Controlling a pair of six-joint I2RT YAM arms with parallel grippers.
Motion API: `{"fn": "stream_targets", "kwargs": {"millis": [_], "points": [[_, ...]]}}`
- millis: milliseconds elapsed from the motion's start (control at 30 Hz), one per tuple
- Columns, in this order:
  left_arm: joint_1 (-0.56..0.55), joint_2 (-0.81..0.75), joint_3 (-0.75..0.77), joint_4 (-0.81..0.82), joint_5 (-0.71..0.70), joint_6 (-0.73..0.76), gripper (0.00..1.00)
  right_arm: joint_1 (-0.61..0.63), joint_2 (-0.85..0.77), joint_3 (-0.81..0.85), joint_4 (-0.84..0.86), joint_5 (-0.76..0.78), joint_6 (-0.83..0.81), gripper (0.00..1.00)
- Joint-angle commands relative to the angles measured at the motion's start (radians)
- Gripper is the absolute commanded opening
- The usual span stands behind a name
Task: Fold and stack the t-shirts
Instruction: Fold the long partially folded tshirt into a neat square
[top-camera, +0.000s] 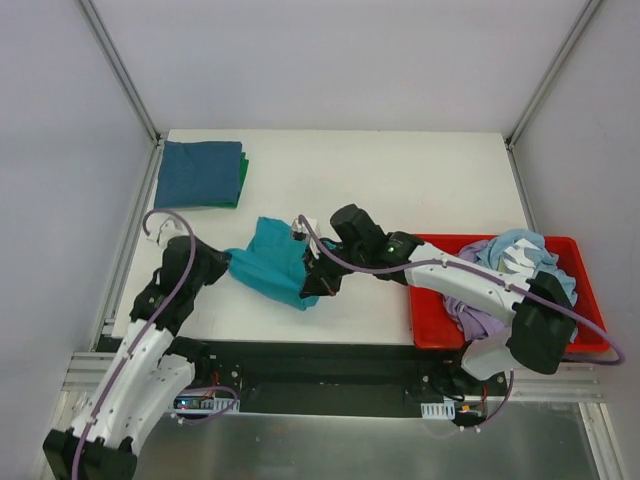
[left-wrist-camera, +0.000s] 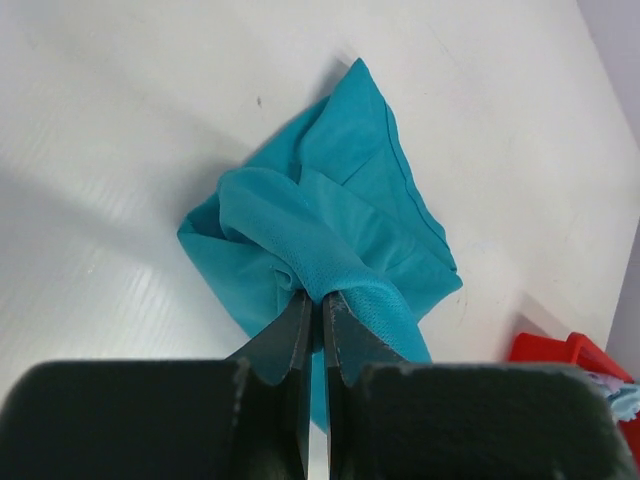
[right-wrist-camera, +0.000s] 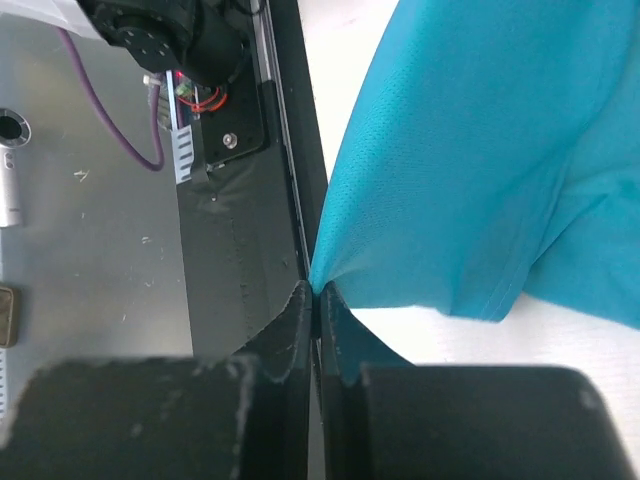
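Note:
A teal t-shirt (top-camera: 272, 262) hangs over the white table (top-camera: 400, 190) near its front edge. My left gripper (top-camera: 228, 263) is shut on the shirt's left edge; in the left wrist view the cloth (left-wrist-camera: 330, 240) is pinched between the closed fingers (left-wrist-camera: 292, 335). My right gripper (top-camera: 312, 285) is shut on the shirt's right lower corner; in the right wrist view the cloth (right-wrist-camera: 470, 170) fans out from the closed fingertips (right-wrist-camera: 298, 305). A folded stack of blue and green shirts (top-camera: 200, 174) sits at the back left.
A red bin (top-camera: 430, 330) at the front right holds several crumpled shirts, lilac and light blue (top-camera: 510, 262). The right arm reaches across from it toward the table's middle. The black front rail (top-camera: 330, 362) runs below the table edge.

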Motion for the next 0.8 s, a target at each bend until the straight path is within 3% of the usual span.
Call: {"fn": "stream_targets", "kwargs": {"millis": [0, 300, 500, 600, 767], "points": [[0.013, -0.176, -0.126, -0.058, -0.138, -0.105, 0.0, 0.014, -0.099, 0.0, 0.048, -0.042, -0.074, 0.01], [0.013, -0.29, -0.171, -0.176, -0.22, -0.211, 0.0, 0.046, -0.127, -0.052, 0.149, 0.08, -0.168, 0.01], [0.013, -0.301, -0.165, -0.201, -0.249, -0.248, 0.0, 0.044, -0.128, -0.138, 0.226, 0.232, -0.11, 0.01], [0.013, -0.268, -0.13, -0.187, -0.253, -0.253, 0.0, 0.034, -0.153, -0.152, 0.226, 0.316, -0.064, 0.01], [0.013, -0.098, -0.041, -0.03, -0.131, -0.199, 0.0, 0.005, -0.181, -0.151, 0.249, 0.43, -0.03, 0.01]]}}
